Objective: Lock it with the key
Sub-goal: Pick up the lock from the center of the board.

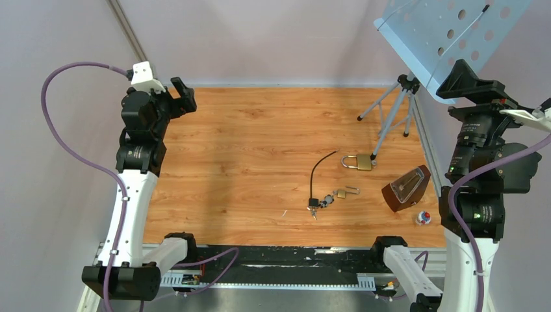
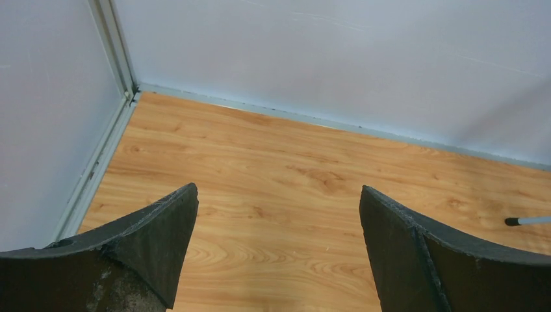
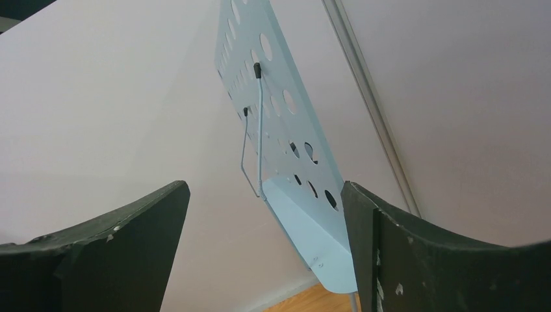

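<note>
Key bunch point(image 1: 314, 207) on a black cord lies on the wood table point(image 1: 247, 149), right of centre. Small padlock point(image 1: 345, 192) just beside it, bigger brass padlock point(image 1: 358, 162) farther back. Left gripper point(image 2: 278, 195) spread wide, empty, over the far-left corner. Right gripper point(image 3: 265, 195) also spread wide, empty, facing the music stand point(image 3: 286, 130).

text: none legible | labels: none legible | numbers: none legible
</note>
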You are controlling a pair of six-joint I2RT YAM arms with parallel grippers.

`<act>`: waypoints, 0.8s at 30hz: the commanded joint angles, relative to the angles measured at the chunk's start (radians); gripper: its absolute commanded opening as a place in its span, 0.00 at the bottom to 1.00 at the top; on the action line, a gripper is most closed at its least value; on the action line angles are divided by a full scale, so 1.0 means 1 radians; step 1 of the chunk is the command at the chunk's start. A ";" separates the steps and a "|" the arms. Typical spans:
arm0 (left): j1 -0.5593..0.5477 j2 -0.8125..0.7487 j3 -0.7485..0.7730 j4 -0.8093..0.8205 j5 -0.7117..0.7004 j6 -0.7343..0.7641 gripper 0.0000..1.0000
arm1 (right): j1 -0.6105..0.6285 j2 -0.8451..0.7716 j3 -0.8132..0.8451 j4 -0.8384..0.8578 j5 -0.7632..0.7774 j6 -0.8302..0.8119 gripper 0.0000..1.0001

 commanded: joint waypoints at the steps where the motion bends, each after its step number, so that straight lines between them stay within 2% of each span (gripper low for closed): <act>1: 0.004 -0.005 0.028 -0.005 -0.002 -0.017 1.00 | -0.004 -0.009 0.003 0.045 -0.029 -0.006 0.88; 5: 0.004 -0.003 0.008 0.015 0.025 -0.015 1.00 | -0.004 -0.022 0.029 0.056 -0.055 -0.020 0.88; 8: 0.004 0.010 0.001 0.014 0.041 -0.017 1.00 | -0.004 -0.013 0.072 0.059 -0.143 -0.033 0.87; 10: 0.004 0.023 0.000 0.002 0.043 -0.026 1.00 | -0.004 -0.001 0.096 0.067 -0.295 -0.035 0.87; 14: 0.004 0.051 -0.008 -0.011 0.043 -0.082 1.00 | -0.004 0.058 0.148 0.074 -0.771 0.010 0.87; 18: 0.004 0.036 -0.051 -0.002 0.031 -0.162 1.00 | -0.003 0.156 0.174 0.079 -1.068 0.114 0.83; 21: 0.005 0.016 -0.090 0.020 0.067 -0.140 1.00 | 0.045 0.207 0.141 0.079 -1.132 0.165 0.80; 24: 0.005 0.001 -0.150 0.058 0.170 -0.110 1.00 | 0.174 0.226 0.085 0.026 -1.026 0.103 0.80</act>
